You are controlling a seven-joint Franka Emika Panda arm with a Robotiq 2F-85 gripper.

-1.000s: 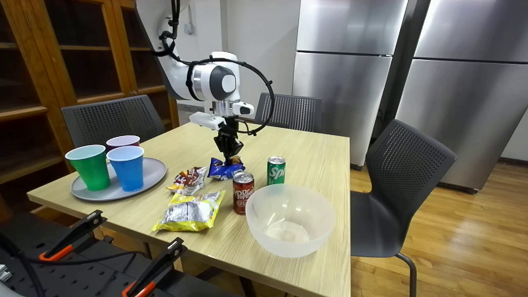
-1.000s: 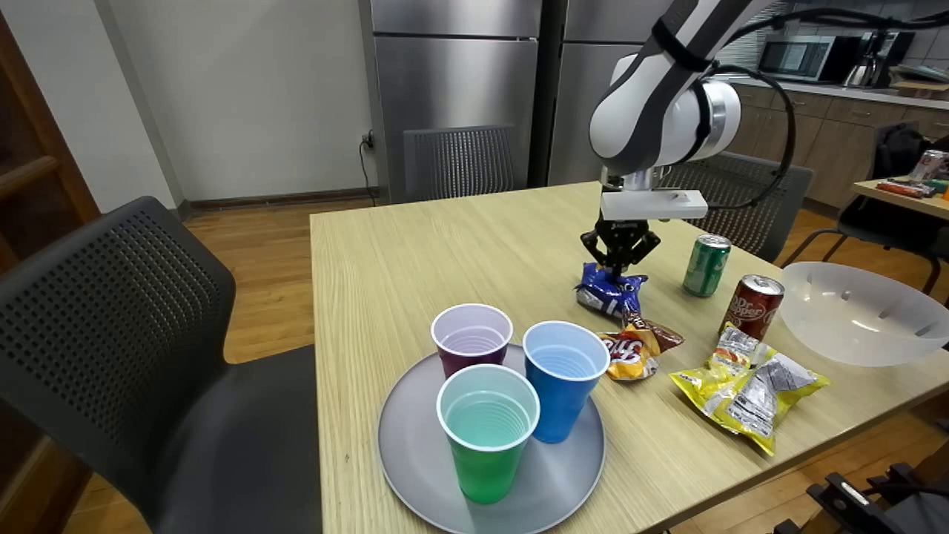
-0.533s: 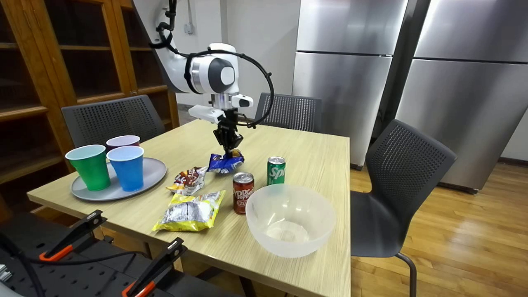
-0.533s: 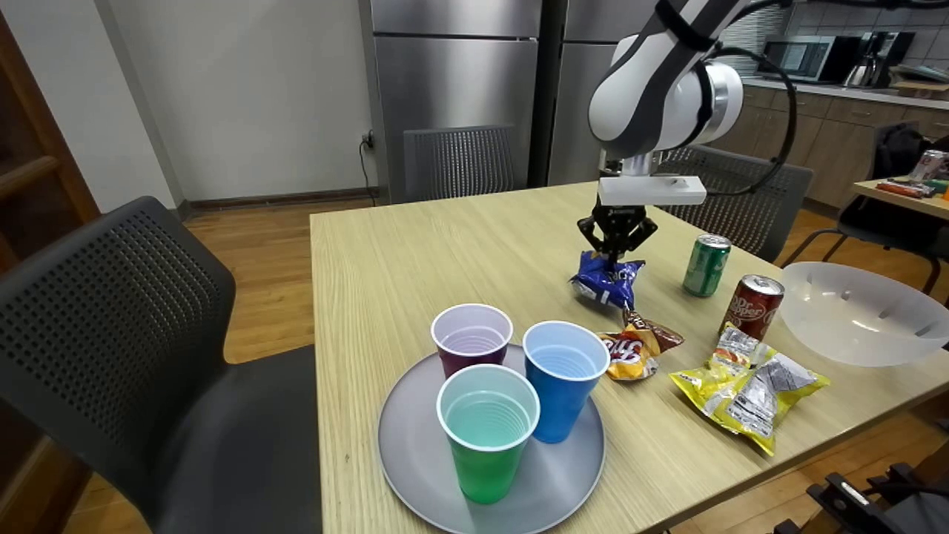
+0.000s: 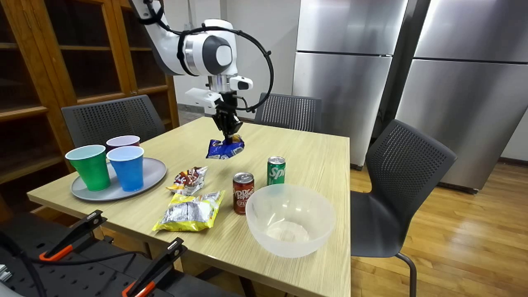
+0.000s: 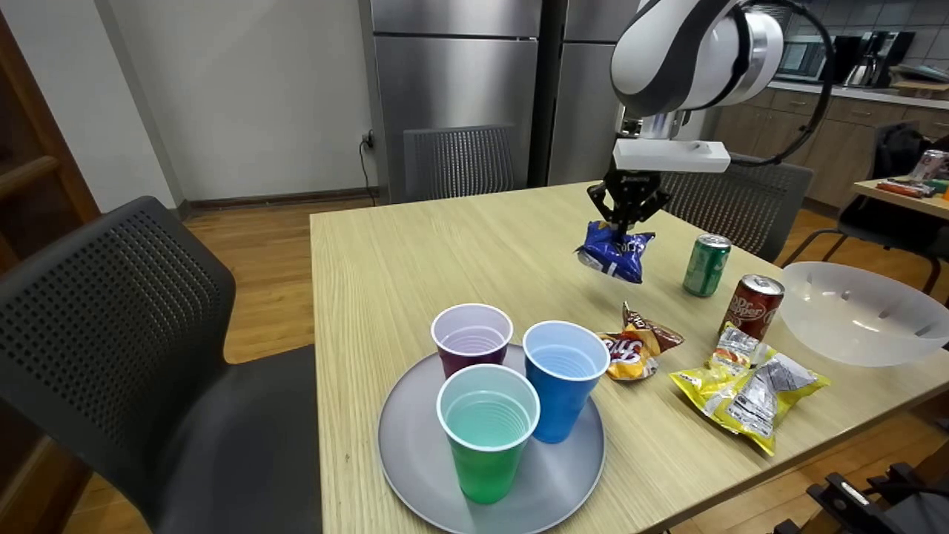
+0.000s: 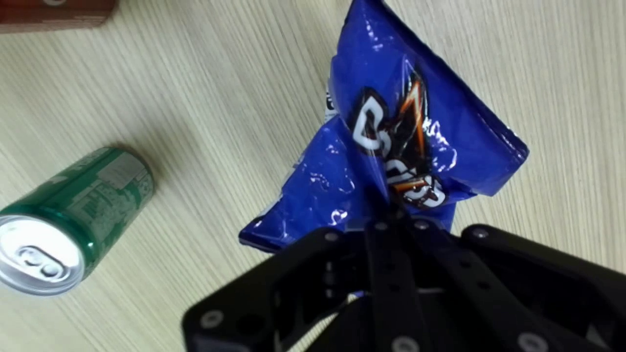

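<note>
One blue snack bag (image 5: 222, 150), in exterior view, hangs straight under fingers (image 5: 227, 138), apart from bench (image 5: 297, 148). In exterior view, brown-and-orange bag (image 6: 634, 352) lies lower than fingers, on their camera side. Wrist view: fingers clenched on blue snack bag, most of it beyond them, long axis lost in crumples; green can (image 7: 80, 217) picture-left of fingers.
</note>
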